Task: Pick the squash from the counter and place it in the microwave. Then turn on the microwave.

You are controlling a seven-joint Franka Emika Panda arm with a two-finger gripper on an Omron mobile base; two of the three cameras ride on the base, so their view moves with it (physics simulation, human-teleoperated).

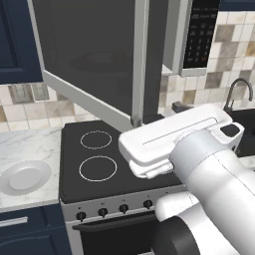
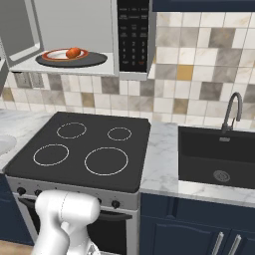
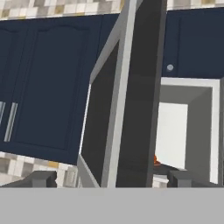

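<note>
squash (image 2: pixel 73 52): sitting on plate inside microwave (image 2: pixel 133 37)
door (image 1: pixel 92 55): hanging open
tool (image 3: pixel 113 178): spreading wide, holding nothing, facing door edge

From the hand's side, the open microwave door (image 3: pixel 127 109) hides nearly all of the squash (image 3: pixel 155 160) — just an orange sliver shows. The keypad (image 2: pixel 133 37) labels are too small to read; the white plate (image 2: pixel 5 144) is cut off at the edge.
</note>
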